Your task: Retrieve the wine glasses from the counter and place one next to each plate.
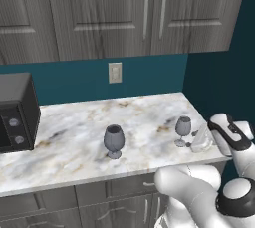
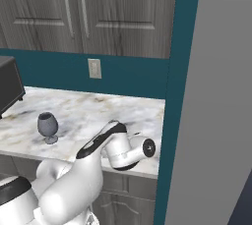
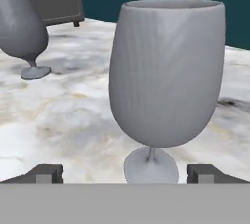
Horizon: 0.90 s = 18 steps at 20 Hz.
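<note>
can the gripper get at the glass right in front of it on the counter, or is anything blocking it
Probably yes. In the hand view the near wine glass stands upright on the counter straight ahead of the open gripper, its fingertips wide on either side of its foot, nothing between. The other glass stands well apart.

You've got even, soft rendered light, no glare, faint smudgy shadows under the glasses (image 1: 113,141) on the counter (image 1: 74,142), everything sharp, edges undistorted, your hand view slightly coarse up close.
</note>
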Tool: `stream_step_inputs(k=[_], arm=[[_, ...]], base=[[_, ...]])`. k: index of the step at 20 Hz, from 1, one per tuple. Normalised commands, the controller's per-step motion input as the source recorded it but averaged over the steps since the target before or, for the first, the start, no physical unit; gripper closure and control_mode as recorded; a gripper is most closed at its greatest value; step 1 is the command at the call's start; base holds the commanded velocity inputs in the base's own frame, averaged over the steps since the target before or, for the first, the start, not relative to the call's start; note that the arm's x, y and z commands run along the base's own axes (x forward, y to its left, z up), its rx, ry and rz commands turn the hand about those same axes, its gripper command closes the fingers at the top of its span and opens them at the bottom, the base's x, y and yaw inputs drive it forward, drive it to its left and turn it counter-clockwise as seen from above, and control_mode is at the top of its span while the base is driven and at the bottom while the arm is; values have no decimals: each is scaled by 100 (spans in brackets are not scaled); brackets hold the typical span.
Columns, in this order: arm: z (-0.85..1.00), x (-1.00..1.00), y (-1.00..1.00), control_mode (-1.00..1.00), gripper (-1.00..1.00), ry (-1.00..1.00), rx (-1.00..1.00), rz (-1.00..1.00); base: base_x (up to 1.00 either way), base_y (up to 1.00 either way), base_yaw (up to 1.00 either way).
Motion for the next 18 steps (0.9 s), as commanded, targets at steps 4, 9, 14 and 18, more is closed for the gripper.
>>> stream_step_inputs(k=[4, 9, 14, 18], arm=[[-5, 0, 1, -100, -100, 0, 5, 3], [-5, 0, 11, -100, -100, 0, 6, 2], [-1, 0, 25, -100, -100, 0, 2, 0], [0, 0, 14, -100, -100, 0, 0, 0]], base=[[0, 0, 0], [0, 0, 0], [0, 0, 0], [0, 0, 0]])
